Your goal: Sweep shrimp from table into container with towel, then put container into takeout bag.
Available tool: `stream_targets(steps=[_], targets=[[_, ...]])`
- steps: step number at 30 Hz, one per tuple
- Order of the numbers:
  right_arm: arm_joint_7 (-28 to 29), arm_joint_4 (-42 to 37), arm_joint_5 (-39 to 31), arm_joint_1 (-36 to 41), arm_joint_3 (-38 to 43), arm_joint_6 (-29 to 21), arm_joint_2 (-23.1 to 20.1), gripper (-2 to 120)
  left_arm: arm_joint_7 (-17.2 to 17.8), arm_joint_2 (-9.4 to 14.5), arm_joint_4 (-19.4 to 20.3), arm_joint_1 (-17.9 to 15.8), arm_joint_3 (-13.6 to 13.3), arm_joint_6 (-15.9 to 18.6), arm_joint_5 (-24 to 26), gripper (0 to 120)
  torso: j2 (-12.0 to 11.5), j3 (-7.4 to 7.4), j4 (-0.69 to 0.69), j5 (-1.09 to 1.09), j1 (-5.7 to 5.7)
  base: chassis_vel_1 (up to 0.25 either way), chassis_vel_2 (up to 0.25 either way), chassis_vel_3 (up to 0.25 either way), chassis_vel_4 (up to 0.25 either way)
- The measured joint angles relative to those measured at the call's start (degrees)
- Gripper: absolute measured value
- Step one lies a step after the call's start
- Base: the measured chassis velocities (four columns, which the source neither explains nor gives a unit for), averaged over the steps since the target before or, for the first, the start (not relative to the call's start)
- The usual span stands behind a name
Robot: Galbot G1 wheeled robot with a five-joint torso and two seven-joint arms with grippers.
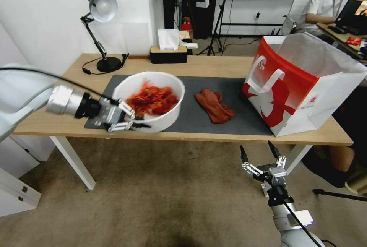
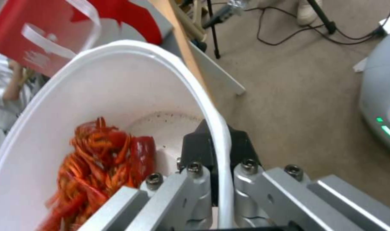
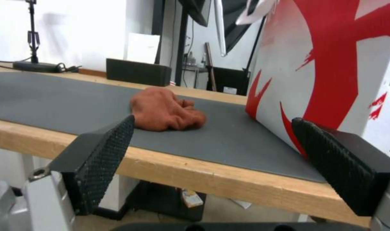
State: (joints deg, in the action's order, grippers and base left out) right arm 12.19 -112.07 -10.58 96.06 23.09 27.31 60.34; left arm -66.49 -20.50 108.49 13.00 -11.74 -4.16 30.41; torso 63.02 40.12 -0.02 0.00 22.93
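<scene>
Carefully, I keep the left end effector pinching the container rim level, shrimp inside, toward the takeout bag; right end effector spread below the surface's front edge.

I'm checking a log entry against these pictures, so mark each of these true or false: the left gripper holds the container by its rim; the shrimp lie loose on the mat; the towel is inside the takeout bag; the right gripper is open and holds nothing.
1. The left gripper holds the container by its rim. True.
2. The shrimp lie loose on the mat. False: they are piled inside the container.
3. The towel is inside the takeout bag. False: it lies on the dark mat between container and bag.
4. The right gripper is open and holds nothing. True: it hangs below the table edge.
</scene>
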Motion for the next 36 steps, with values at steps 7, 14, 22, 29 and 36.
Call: stream_targets(steps=[7, 14, 22, 29, 36], targets=[[-0.04, -0.89, 0.29, -0.02, 0.07, -0.23, 0.73, 93, 0.01, -10.14, -8.15, -22.47, -18.51, 1.51, 1.27, 0, 0.0, 0.0, -0.01, -0.01, 0.0, 0.0, 0.0, 0.0, 0.0], [-0.37, -1.0, 0.63, -0.69, 0.07, -0.33, 1.26, 93, 0.04, -23.25, -20.49, -38.62, -30.16, 2.05, 2.75, 0, 0.0, 0.0, 0.02, -0.01, 0.0, 0.0, 0.0, 0.0, 0.0], [-0.46, -0.83, 0.69, -1.36, -0.01, -0.57, 1.51, 93, -0.06, -34.23, -27.18, -44.28, -34.18, 1.77, 3.99, 0, 0.0, 0.0, 0.0, 0.02, 0.0, 0.0, 0.0, 0.0, 0.0], [-0.54, -0.3, 0.67, -1.62, -0.01, -0.58, 1.47, 93, 0.1, -42.29, -34.53, -48.58, -35.89, 1.17, 4.9, 0, 0.01, -0.01, 0.01, 0.01, -0.01, 0.0, 0.0, 0.0, 0.0], [-0.73, 0.01, 0.66, -1.23, -0.01, -0.55, 1.56, 93, -0.05, -47.47, -41.3, -51.93, -36.55, 0.08, 5.29, 0, 0.01, -0.01, 0.03, 0.01, -0.01, 0.0, 0.0, 0.0, 0.0]])
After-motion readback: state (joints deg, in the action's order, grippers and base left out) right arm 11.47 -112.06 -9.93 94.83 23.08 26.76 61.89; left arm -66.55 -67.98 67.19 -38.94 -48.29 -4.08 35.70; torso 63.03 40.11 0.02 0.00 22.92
